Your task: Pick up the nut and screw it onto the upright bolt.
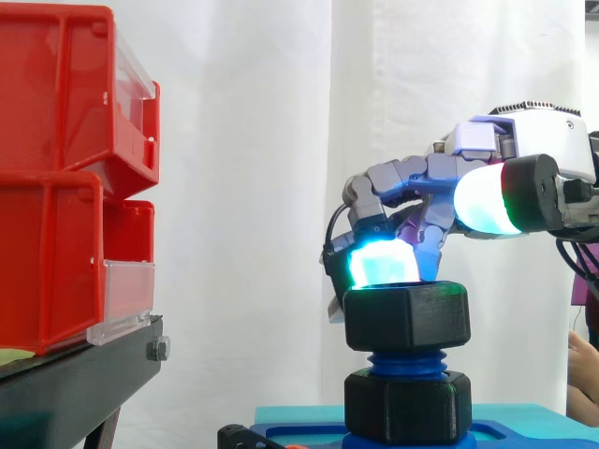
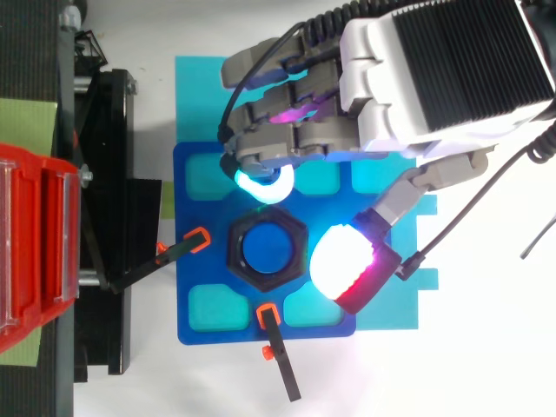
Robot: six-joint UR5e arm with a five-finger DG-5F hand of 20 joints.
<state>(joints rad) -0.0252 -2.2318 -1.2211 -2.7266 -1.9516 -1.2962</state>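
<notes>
A black hex nut (image 1: 407, 316) sits on the upper threads of the upright blue bolt (image 1: 407, 363), level and unsupported by anything else. From above, the nut's rim (image 2: 239, 252) rings the bolt's blue top (image 2: 268, 246). A second black hex piece (image 1: 407, 404) sits at the bolt's foot on the blue plate (image 2: 200, 174). My hand (image 1: 533, 140) hangs over the nut from the right, open. A cyan fingertip (image 2: 261, 184) rests at the nut's far upper edge. The white thumb pad (image 1: 482, 201) is raised above and to the right of the nut, clear of it.
Red bins (image 1: 56, 168) stand stacked on a black stand (image 1: 84, 374) at the left. Two black clamps with orange tips (image 2: 178, 252) (image 2: 276, 347) hold the blue plate, which lies on a cyan mat (image 2: 195, 87).
</notes>
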